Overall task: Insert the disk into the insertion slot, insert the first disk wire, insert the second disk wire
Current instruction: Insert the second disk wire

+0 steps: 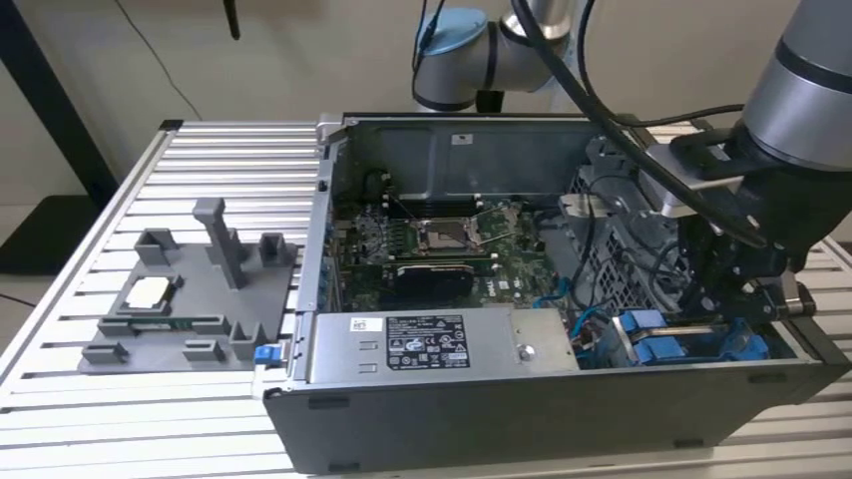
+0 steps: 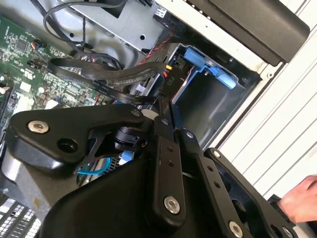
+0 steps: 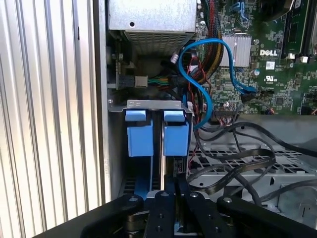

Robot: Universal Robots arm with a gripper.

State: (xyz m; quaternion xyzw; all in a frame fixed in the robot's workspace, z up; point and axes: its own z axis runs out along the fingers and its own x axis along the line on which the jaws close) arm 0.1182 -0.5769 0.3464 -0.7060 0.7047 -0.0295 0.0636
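Deep in the corner of the computer case [image 1: 533, 419], the claw [image 3: 174, 184] has its fingers pinched tight together.
Just ahead of its tip the disk [image 3: 139, 140] sits in the slot [image 3: 153, 104]. What it pinches cannot be told. Loose black wires [image 3: 237, 171] and a blue wire [image 3: 195, 74] lie close, so the claw might snag one and tug it loose.
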